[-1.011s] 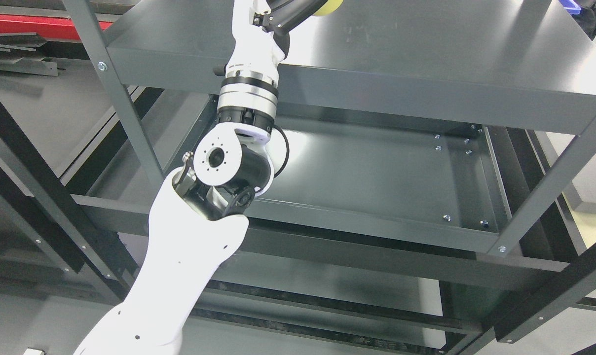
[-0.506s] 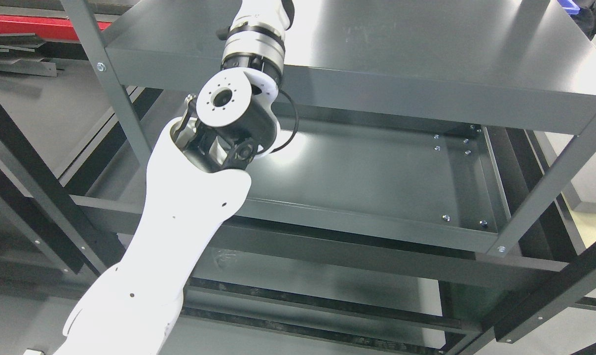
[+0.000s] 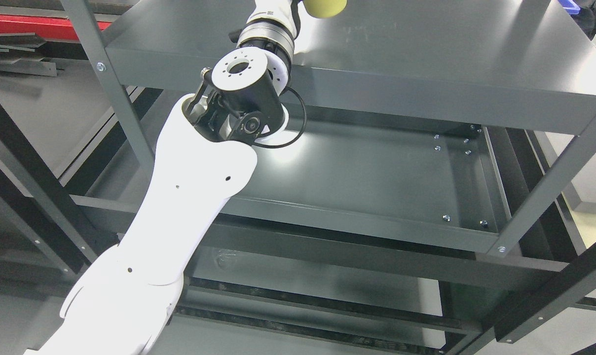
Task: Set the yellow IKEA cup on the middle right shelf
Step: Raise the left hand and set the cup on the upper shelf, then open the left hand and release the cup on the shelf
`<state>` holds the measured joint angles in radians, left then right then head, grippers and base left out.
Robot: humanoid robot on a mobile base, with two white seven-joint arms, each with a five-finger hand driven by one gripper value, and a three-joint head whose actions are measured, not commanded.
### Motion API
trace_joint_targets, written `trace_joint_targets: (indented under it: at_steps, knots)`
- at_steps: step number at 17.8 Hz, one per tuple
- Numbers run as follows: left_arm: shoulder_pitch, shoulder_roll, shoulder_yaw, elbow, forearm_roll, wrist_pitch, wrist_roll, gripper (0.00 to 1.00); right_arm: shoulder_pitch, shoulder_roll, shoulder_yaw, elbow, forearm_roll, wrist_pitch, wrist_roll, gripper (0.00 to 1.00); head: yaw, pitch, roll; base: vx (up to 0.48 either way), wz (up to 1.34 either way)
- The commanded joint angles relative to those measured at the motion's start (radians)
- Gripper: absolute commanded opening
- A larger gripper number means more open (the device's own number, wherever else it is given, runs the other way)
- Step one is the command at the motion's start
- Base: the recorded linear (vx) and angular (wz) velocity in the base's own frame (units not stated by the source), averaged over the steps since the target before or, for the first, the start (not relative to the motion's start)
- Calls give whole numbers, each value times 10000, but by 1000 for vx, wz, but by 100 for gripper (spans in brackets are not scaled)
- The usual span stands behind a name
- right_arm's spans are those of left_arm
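Steel shelving point(image 3: 426, 93) of dark grey painted sheet metal fills the head view, its flat trays bolted to angled uprights. The left arm point(image 3: 189, 197), a smooth glossy white shell with a black cylindrical joint and ribbed silver collar, reaches up past the top shelf's front lip. The yellow cup point(image 3: 325, 7), matte and rounded, shows at the top edge above that shelf. The hand is cropped out, so whether the fingers pinch the cup cannot be told.

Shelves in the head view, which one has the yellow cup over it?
The top shelf; the yellow cup shows above its surface at the picture's upper edge, the lower shelves are bare.
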<state>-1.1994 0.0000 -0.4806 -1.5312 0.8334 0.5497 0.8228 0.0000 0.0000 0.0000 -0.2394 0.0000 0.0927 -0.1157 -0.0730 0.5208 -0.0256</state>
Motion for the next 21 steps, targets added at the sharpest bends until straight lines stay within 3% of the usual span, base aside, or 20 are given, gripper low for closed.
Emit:
trace_joint_targets:
  at_steps: [1,7,12,21]
  knots:
    - [-247,175,-961,740,1130,102,163,12,138,-175,169,-14,-245,8,-9,99,0,0,0,0,0]
    - [-247,175,-1131,617,1054,102,117,66,138,-175,169,1,-245,8,-9,99,0,0,0,0,0]
    - [-247,175,-1131,249,962,102,102,96,138,-175,169,1,-245,8,-9,99,0,0,0,0,0]
    - [-110,175,-825,-1160,180,102,163,99,138,-175,169,1,-245,8,-9,99,0,0,0,1,-5]
